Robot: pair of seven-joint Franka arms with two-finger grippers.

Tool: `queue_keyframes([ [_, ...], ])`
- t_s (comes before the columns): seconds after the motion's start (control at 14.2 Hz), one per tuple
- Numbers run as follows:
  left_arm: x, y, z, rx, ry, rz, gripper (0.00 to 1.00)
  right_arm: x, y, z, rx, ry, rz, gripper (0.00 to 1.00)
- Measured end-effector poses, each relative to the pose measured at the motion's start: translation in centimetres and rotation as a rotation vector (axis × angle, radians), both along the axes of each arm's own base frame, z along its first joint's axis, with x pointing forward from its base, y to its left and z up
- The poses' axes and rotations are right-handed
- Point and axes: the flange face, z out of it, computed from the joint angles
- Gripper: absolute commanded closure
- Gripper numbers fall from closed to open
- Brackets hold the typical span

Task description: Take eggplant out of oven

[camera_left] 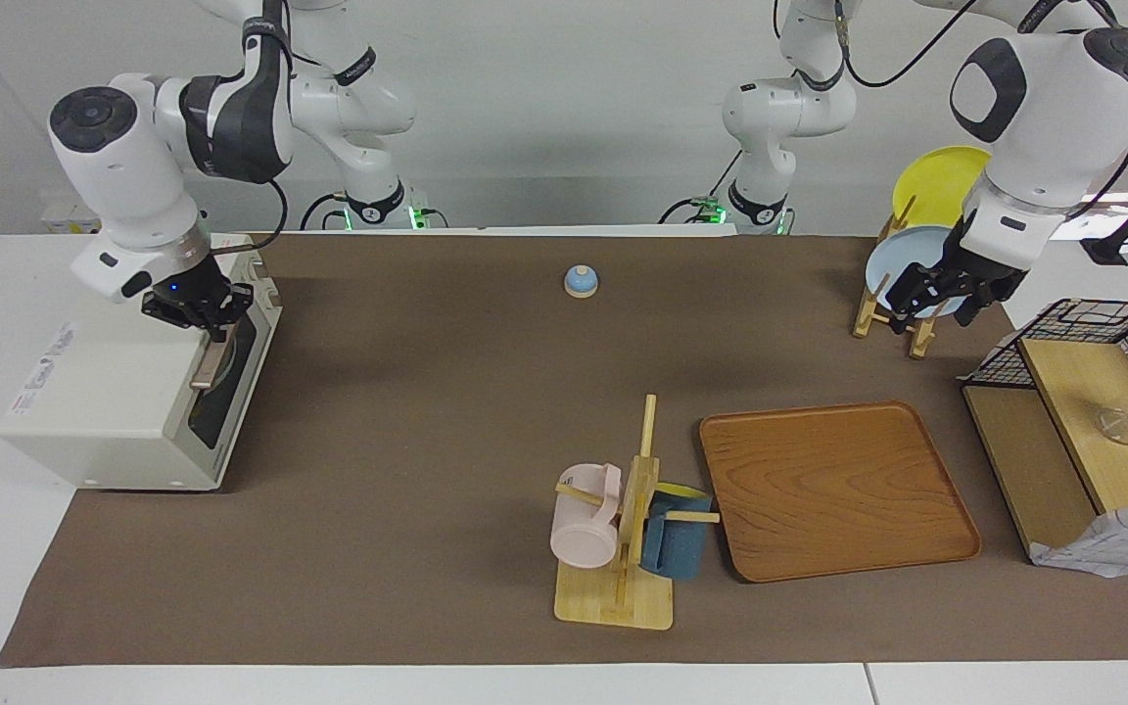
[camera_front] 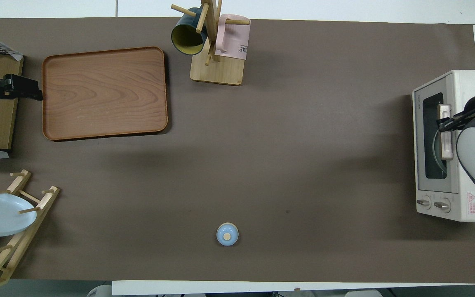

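The oven [camera_left: 133,392] stands at the right arm's end of the table [camera_left: 427,411], its dark glass door shut; no eggplant shows through the glass or anywhere on the table. The right hand [camera_left: 204,328] is down at the top of the door, at the metallic handle [camera_front: 445,132], though whether its fingers are spread or clamped on the bar I cannot tell. Near the table's middle, close to the robots, sits a small blue bell [camera_left: 581,281]. Farther from the robots stands a wooden mug tree [camera_left: 623,548] carrying a pink mug [camera_left: 584,524] and a dark blue mug [camera_left: 677,543], with a wooden tray [camera_left: 838,490] just beside it. The left hand [camera_left: 946,294] hangs over a wooden box at the left arm's end, and its fingers are open.
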Motion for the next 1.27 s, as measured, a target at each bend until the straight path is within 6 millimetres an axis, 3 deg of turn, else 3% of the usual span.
queue_keyframes([
  [0.35,0.0,0.0,0.0,0.0,0.0,0.0,0.0,-0.1,-1.1,-1.7,-0.012,0.037,0.024,1.0],
  [0.49,0.0,0.0,0.0,0.0,0.0,0.0,0.0,0.1,-0.1,-1.9,-0.015,0.038,0.045,1.0],
  [0.63,0.0,0.0,0.0,0.0,0.0,0.0,0.0,0.3,2.8,-2.8,-0.012,0.036,0.076,1.0],
  [0.77,0.0,0.0,0.0,0.0,0.0,0.0,0.0,0.8,6.7,-5.2,0.005,0.027,0.077,1.0],
  [0.91,0.0,0.0,0.0,0.0,0.0,0.0,0.0,1.8,9.8,-9.1,0.025,0.017,0.073,1.0],
  [1.12,0.0,0.0,0.0,0.0,0.0,0.0,0.0,2.9,11.5,-14.5,0.049,0.028,0.056,0.99],
  [1.27,0.0,0.0,0.0,0.0,0.0,0.0,0.0,3.1,11.9,-17.0,0.053,0.036,0.036,0.95],
])
